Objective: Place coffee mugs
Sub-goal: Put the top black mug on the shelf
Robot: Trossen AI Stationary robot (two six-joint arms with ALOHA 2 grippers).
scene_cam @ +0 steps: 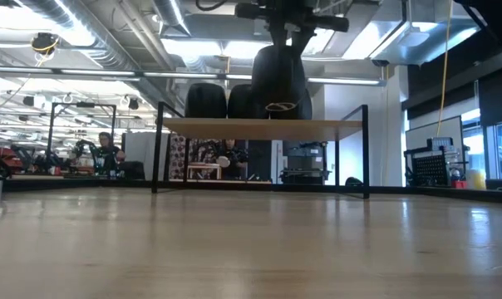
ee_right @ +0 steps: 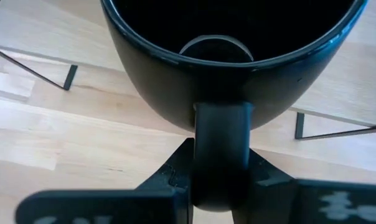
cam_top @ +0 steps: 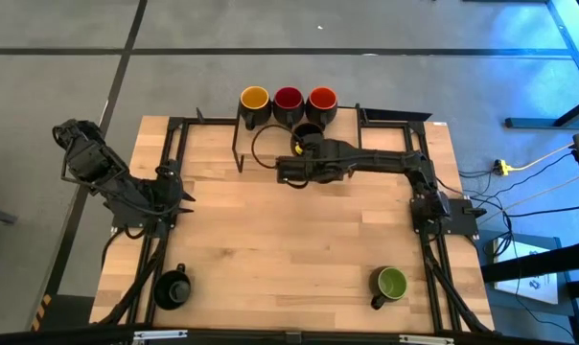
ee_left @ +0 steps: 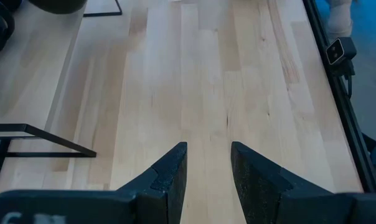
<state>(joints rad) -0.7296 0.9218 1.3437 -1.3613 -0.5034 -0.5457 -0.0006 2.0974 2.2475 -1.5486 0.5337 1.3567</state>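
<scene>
Halfway-ish: three mugs were up on the shelf, a fourth was on its way, two hadn't been touched.

The yellow-inside black mug (cam_top: 254, 100), the red-inside black mug (cam_top: 288, 99) and the orange-red-inside black mug (cam_top: 322, 100) sat in a row along the back of the low wooden shelf on black metal legs (cam_top: 381, 120). The right gripper (ee_right: 220, 180) had its fingers clamped on the handle of an all-black mug (ee_right: 231, 56), held just in front of that row. Well away from the shelf, at the near edge of the light wooden tabletop (cam_top: 289, 240), a second all-black mug (cam_top: 172, 287) and the green-inside black mug (cam_top: 390, 284) waited. The left gripper (ee_left: 208, 177) hung to the shelf's left, fingers apart, holding nothing.
</scene>
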